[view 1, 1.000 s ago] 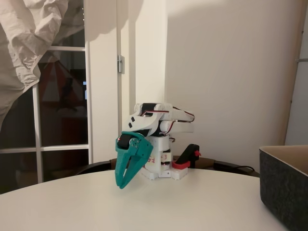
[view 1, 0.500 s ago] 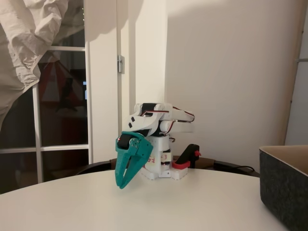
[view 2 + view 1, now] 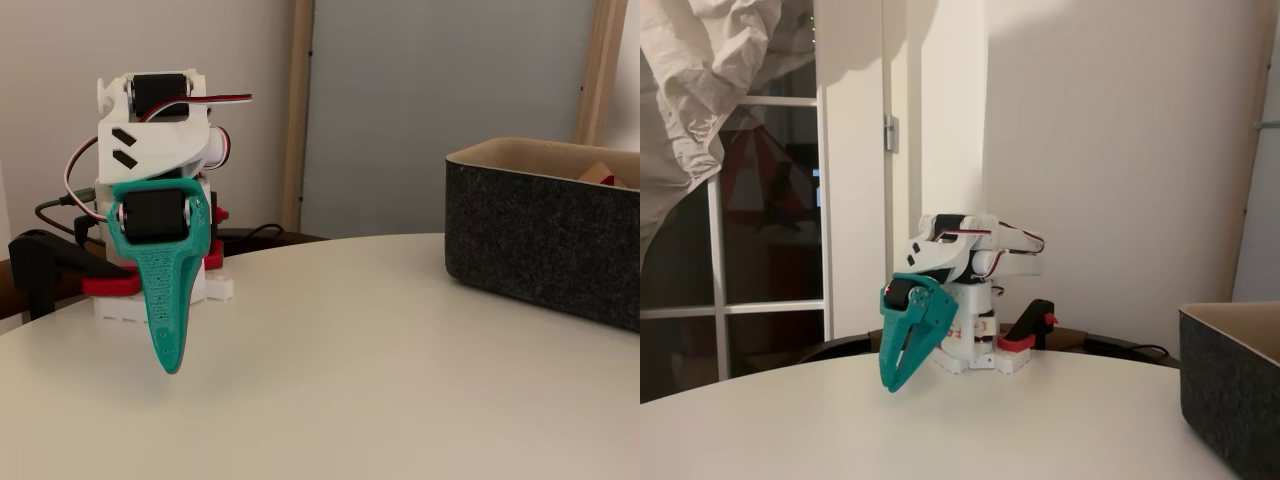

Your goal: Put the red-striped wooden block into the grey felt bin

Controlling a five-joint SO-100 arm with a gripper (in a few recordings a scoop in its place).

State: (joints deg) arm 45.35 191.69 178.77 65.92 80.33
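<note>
Nearest you, the white round table (image 3: 1040,430) lay bare in front of the arm in both fixed views, with no block on it. To one side stood the grey felt bin (image 3: 545,235); over its rim you could see a tan-and-red corner (image 3: 603,174), which I took to be the red-striped wooden block lying inside against the tan lining. Too little of it showed to make out stripes or how it lay. The other fixed view caught the bin's dark wall and pale inner face (image 3: 1232,395) at the right edge.

Farther back, the teal claw (image 3: 896,381) hung folded down close to the arm's white base (image 3: 975,352), tip just above the table, well apart from the bin. Its jaws were fully shut, and they held nothing.

So, judging from that, the job looked finished: block in the bin, arm parked at rest. Nothing seemed left for you to do, unless that corner proved to be something else.
</note>
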